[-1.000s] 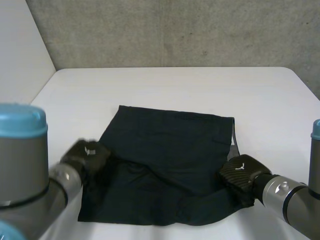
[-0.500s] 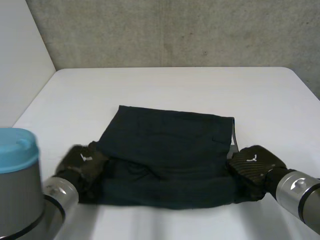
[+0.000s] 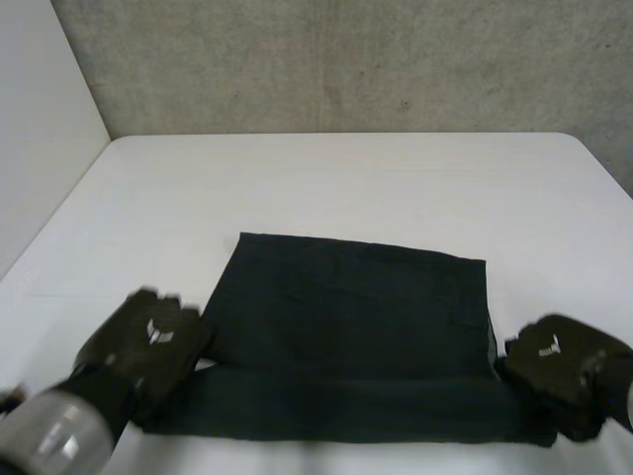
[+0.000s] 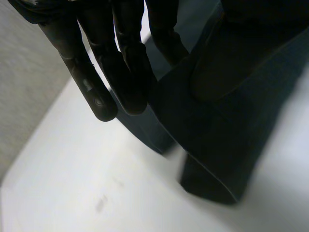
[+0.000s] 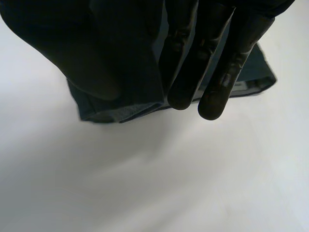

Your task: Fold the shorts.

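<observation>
The dark shorts (image 3: 356,317) lie spread on the white table (image 3: 346,178), with a folded band along their near edge. My left hand (image 3: 148,341) holds the near left corner. In the left wrist view its fingers (image 4: 125,72) and thumb pinch the shorts (image 4: 217,145), and the corner hangs just above the table. My right hand (image 3: 564,366) holds the near right corner. In the right wrist view its fingers (image 5: 217,87) and thumb close on the shorts' edge (image 5: 111,113), which is lifted a little.
A grey concrete wall (image 3: 346,59) stands behind the table and a white wall (image 3: 40,129) runs along its left side. Bare tabletop lies beyond the shorts and to both sides.
My left hand has closed on the near left corner. Both hands have moved outward and toward me, pulling the shorts nearer and their near edge straight and taut.
</observation>
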`<control>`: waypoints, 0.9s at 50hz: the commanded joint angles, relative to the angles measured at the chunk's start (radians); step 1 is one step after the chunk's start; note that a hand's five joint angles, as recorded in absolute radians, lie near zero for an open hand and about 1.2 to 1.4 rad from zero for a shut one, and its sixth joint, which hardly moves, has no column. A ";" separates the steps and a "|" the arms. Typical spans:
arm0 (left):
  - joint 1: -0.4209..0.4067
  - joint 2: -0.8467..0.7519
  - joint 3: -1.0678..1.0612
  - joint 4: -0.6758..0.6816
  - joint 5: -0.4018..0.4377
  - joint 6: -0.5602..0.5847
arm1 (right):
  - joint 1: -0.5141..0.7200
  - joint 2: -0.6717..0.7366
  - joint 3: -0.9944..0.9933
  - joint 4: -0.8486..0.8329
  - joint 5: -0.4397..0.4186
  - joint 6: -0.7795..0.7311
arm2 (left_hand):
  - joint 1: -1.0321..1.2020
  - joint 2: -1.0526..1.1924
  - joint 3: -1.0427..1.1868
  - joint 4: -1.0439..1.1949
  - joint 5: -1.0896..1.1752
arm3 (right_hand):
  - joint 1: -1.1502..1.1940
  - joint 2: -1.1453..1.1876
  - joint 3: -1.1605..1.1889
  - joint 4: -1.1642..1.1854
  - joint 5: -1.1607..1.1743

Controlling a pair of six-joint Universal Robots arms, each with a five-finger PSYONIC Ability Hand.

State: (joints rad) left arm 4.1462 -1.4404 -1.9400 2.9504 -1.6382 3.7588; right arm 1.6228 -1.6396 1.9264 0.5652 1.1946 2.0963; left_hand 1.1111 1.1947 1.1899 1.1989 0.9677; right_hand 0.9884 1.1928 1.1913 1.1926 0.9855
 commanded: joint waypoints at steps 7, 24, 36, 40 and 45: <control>0.000 -0.530 0.372 0.430 -0.138 -0.005 | 0.117 0.279 -0.289 -0.306 0.137 0.292 | 0.285 0.202 0.206 0.197 0.254 | 0.408 0.203 0.205 0.204 0.236; -0.009 -0.960 0.724 0.604 -0.132 0.001 | 0.184 0.727 -0.544 -0.780 0.195 0.212 | -0.937 -1.020 -1.015 -1.024 -0.968 | -0.485 -0.689 -0.688 -0.689 -0.657; -0.029 -0.723 0.587 0.667 -0.061 -0.020 | 0.184 0.462 -0.465 -0.757 0.284 0.488 | -0.937 -1.020 -1.015 -1.024 -0.968 | -0.814 -1.018 -1.017 -1.018 -0.985; -0.029 -0.571 0.468 0.651 -0.069 -0.108 | 0.178 0.341 -0.359 -0.620 0.257 0.589 | -0.930 -1.014 -1.009 -1.018 -0.961 | -0.814 -1.018 -1.017 -1.018 -0.985; -0.027 -0.433 0.290 0.583 -0.072 -0.311 | 0.174 0.277 -0.222 -0.481 0.142 0.649 | -0.924 -1.008 -1.003 -1.012 -0.955 | -0.666 -0.870 -0.869 -0.870 -0.838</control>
State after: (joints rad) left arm 4.1168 -2.0391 -1.4588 3.6012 -1.7021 3.6526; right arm 1.8048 -1.2417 1.5206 -0.1102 1.4621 2.6378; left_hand 0.1907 0.2022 0.2142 0.2060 0.0469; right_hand 0.2052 0.2248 0.2111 0.2363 0.0710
